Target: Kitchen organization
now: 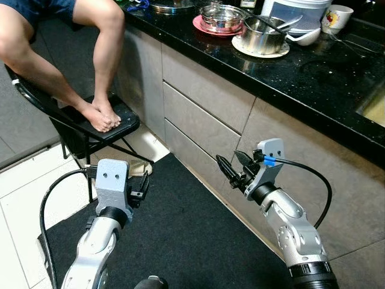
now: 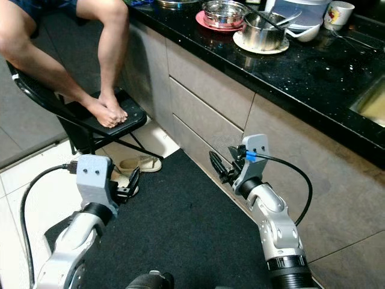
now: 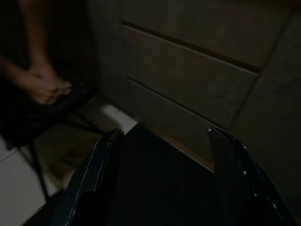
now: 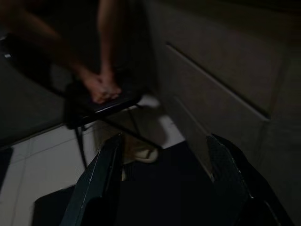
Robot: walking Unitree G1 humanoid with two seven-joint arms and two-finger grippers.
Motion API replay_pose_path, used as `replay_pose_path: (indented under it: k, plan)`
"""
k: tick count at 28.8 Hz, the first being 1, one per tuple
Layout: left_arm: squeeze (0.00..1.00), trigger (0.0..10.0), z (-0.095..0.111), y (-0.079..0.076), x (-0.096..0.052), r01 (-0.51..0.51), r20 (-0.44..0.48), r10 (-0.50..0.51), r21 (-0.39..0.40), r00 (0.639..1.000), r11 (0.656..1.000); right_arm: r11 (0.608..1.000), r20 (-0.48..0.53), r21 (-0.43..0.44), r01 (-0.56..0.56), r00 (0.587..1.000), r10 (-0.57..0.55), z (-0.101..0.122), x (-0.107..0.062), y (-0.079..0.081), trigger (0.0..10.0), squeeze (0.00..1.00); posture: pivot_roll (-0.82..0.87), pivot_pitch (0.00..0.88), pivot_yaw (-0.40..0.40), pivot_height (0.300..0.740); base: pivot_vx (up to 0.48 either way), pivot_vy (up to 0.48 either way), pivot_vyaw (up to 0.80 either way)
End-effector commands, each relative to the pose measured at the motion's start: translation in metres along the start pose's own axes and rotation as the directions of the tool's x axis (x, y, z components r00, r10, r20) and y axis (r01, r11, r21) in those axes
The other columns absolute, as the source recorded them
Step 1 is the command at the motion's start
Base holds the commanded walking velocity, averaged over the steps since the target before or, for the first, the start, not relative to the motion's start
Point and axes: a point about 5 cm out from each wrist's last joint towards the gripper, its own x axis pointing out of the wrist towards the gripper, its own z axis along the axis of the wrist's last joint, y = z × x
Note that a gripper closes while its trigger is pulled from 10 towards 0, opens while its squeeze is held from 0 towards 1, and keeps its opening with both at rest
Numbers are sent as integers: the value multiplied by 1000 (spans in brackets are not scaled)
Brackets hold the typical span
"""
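Up top, we see pots (image 1: 264,35) on the counter (image 1: 313,72); wrist views stay dim, left pincer (image 3: 162,179) and right pincer (image 4: 162,181) both released, empty.

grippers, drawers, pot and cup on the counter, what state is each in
left gripper: open, empty
right gripper: open, empty
drawers: shut
steel pot: upright on a plate, utensil inside
cup: upright
folding chair: unfolded, a person's feet on it

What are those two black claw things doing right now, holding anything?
Left tool: open, holding nothing, well above the black mat.
Right tool: open, holding nothing, near the drawers.
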Motion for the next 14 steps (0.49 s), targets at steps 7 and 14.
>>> replay_pose_path:
  k: [7, 14]
  plan:
    - [0, 10000, -5, -1, -1, 7, -10, -7, 6, 1000, 1000, 1000, -11, -2, 3, 1000, -3, -2, -2, -1, 10000, 0, 13, 62, -49, 740, 414, 0, 0]
    - [0, 10000, -6, -7, -23, 17, -36, -17, -15, 999, 1000, 1000, -16, 8, 5, 1000, -5, -4, -24, 1, 10000, 0, 13, 60, -53, 740, 404, 0, 0]
